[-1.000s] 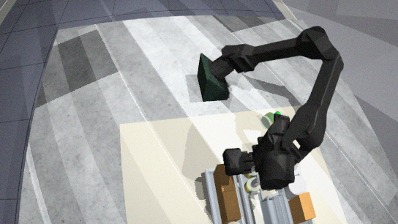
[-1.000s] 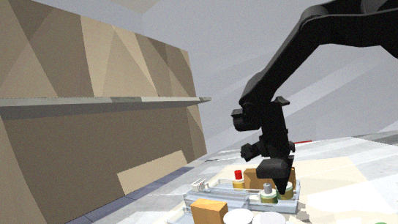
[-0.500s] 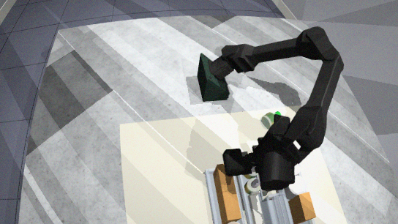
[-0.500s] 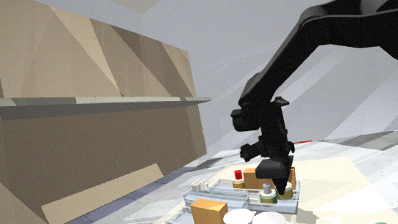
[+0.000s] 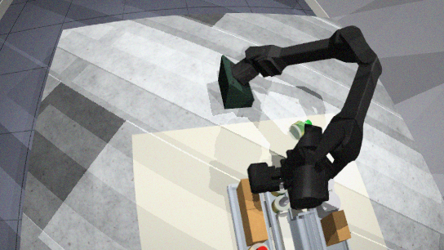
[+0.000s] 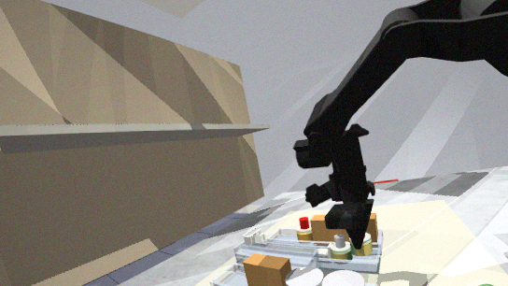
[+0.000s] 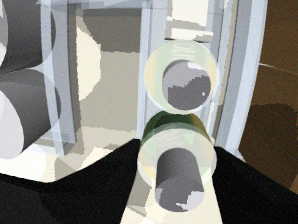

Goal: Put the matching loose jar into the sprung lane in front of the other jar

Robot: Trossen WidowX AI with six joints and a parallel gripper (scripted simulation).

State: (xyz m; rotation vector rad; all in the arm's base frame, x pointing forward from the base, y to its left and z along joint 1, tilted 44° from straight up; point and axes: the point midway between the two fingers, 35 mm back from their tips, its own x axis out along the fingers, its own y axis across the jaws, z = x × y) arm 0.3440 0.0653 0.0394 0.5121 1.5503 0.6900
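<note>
- The gripper point(image 5: 287, 184) point(image 6: 359, 243) point(image 7: 176, 149) was closed around the new jar point(image 6: 368, 245) point(image 7: 177, 160), at the front end of the sprung lane point(image 5: 268, 208) point(image 6: 347, 267) point(image 7: 152, 32).
- That lane held the old jar point(image 5: 281, 203) point(image 6: 340, 251) point(image 7: 181, 75) just behind.
- The neighbouring lane point(image 5: 233, 204) contained brown boxes point(image 5: 252, 216) and a red-topped jar point(image 5: 259, 247) point(image 6: 304, 232).

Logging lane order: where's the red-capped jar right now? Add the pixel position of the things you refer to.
The red-capped jar point(image 5: 259, 247) point(image 6: 304, 229) stands at the left end of the long brown box point(image 6: 322, 228) in the exterior view, behind the grey-capped jar point(image 6: 340, 250).
</note>
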